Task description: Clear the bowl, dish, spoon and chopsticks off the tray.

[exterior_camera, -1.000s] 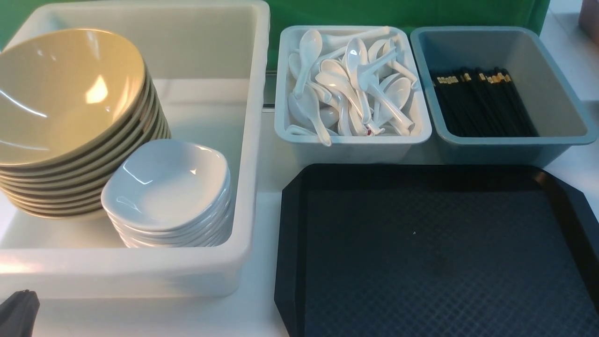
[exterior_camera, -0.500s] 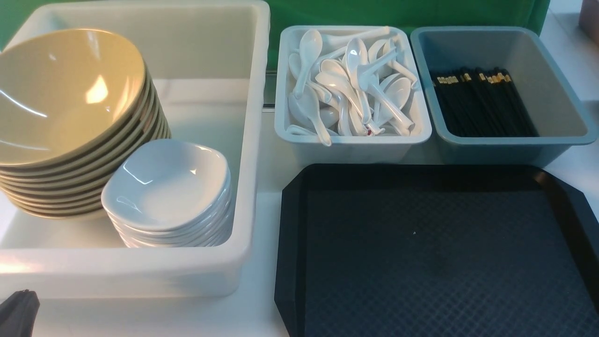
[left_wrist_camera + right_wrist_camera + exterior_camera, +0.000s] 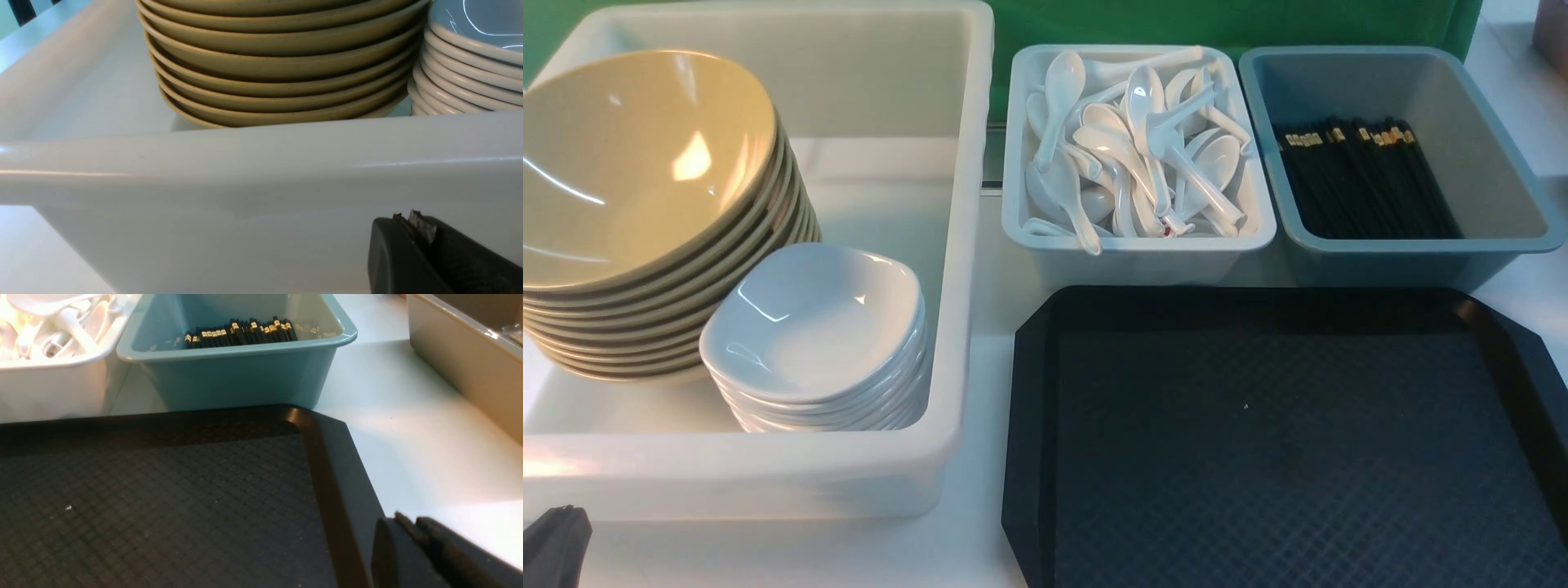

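Four containers share the white counter (image 3: 980, 539). Biggest is the large white tub (image 3: 964, 245) on the left, and beside it on the right lies the black tray (image 3: 1029, 425), its diamond-textured floor facing up and its rim close to the tub's wall. Inside the large tub a tilted stack of mustard-yellow bowls (image 3: 637, 163) leans at the left. Behind the tray stand two smaller tubs side by side: the grey-blue tub (image 3: 1503, 196) on the right and the small white tub (image 3: 1135, 261) to its left. A stack of white dishes (image 3: 809, 327) sits in the large tub's near part, touching the bowls. Black chopsticks (image 3: 1364, 188) with gold bands lie bundled in the grey-blue tub; white spoons (image 3: 1127, 139) are heaped in the small white tub. The left claw (image 3: 408, 218) sits low outside the large tub's near wall, pressed closed on nothing. The right claw (image 3: 408, 520) hovers by the tray's right rim with its jaws very narrow, gripping nothing; whether they quite meet I cannot tell.
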